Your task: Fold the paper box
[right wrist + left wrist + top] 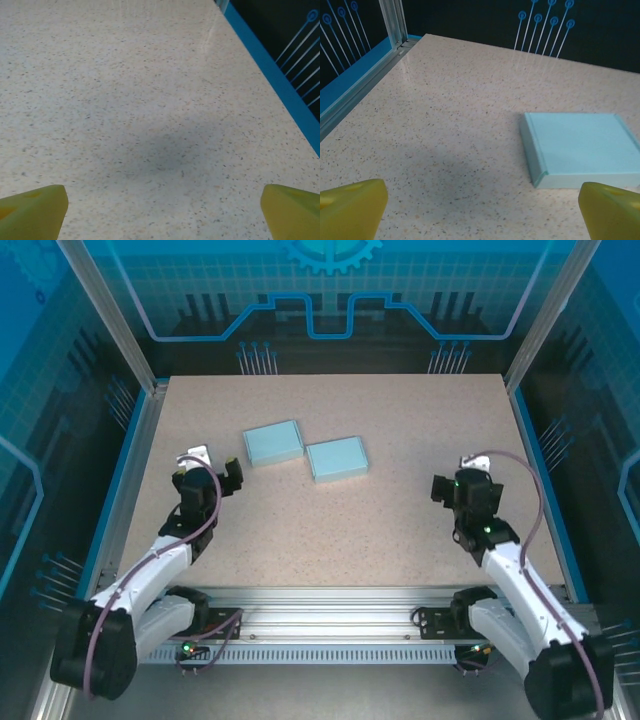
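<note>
The paper box lies on the table as two flat light-blue pieces, a left piece (273,443) and a right piece (336,458), touching at one corner. My left gripper (210,468) stands open just left of the left piece, with nothing between its fingers. In the left wrist view that piece (580,147) lies ahead and to the right of the open gripper (482,217), whose yellow fingertips (351,207) sit at the bottom corners. My right gripper (466,480) is open over bare table, well right of the box. Its yellow fingertips (33,210) frame the bare table.
The speckled beige table (400,520) is bounded by a blue rail on the left (120,475) and on the right (545,480). Aluminium frame posts (392,22) stand at the far corners. A metal rail (330,600) runs along the near edge between the arm bases.
</note>
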